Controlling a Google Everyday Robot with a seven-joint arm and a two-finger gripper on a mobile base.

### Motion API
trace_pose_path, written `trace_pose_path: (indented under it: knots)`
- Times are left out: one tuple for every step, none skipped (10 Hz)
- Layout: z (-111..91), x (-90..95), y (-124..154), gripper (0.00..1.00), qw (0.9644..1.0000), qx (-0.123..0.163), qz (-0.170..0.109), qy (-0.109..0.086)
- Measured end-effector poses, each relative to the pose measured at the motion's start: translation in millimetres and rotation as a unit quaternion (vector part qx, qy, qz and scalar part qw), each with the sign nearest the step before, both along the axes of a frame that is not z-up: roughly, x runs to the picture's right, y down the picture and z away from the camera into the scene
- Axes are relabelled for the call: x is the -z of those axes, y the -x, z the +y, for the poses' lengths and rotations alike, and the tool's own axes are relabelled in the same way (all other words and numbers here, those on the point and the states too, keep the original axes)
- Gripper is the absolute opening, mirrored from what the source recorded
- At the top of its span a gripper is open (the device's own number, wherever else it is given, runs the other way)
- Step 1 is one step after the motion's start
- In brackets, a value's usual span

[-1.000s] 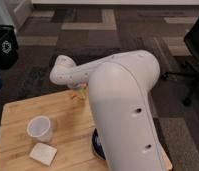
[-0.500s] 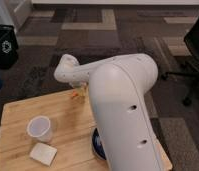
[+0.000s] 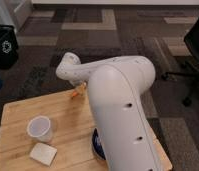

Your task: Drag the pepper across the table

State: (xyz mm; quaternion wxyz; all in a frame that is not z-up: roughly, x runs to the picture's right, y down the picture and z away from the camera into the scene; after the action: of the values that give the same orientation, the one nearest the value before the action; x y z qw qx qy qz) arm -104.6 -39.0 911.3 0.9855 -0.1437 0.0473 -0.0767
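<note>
Light wooden table (image 3: 23, 112), plank seams visible, standing on dark patterned carpet (image 3: 93, 35). On it: white cup (image 3: 40, 128) upright near left front; flat white square block (image 3: 43, 153) just in front of cup, apart from it; small orange pepper (image 3: 77, 92) near far edge, mid-table. Blue round item (image 3: 95, 145) on table at right, mostly hidden by the arm. Gripper (image 3: 81, 88) hovers above the pepper, by the far edge.
</note>
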Motion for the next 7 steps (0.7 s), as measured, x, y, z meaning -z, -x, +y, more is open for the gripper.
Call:
trace_pose_path:
  knots:
    - [-0.9,-3.2,4.9,0.65,0.9999,0.008,-0.010,0.004]
    - [-1.0,-5.6,8.9,0.65,0.9997,0.014,-0.019,0.008]
    - [-0.2,-7.0,10.1,0.65,0.9996,0.017,-0.022,0.010]
    - [1.1,-9.8,13.5,0.65,0.9992,0.021,-0.031,0.017]
    - [2.7,-12.3,17.3,0.65,0.9987,0.025,-0.039,0.022]
    - [5.1,-14.4,21.3,0.65,0.9982,0.029,-0.046,0.027]
    - [7.9,-17.1,26.9,0.65,0.9973,0.035,-0.054,0.034]
